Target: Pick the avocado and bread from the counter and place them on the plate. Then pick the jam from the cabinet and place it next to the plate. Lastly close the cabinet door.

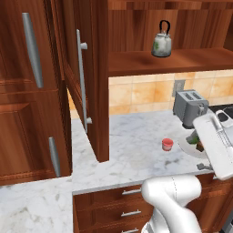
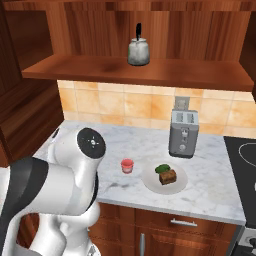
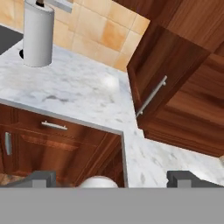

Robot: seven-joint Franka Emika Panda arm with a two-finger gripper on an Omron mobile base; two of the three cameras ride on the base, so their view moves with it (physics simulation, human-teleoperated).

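both pincer tips wide apart, cabinet door ahead, open

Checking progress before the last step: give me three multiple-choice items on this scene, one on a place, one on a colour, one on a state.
1. Where is the jam?
A. on the shelf
B. on the counter beside the plate
C. on the plate

2. What colour is the avocado?
A. dark green
B. yellow
C. red

3. How does the cabinet door stand?
A. shut
B. removed
C. swung open

Answers: 1 B, the red pot sits left of the plate; 2 A, green lump beside the bread; 3 C, it juts out over the counter.
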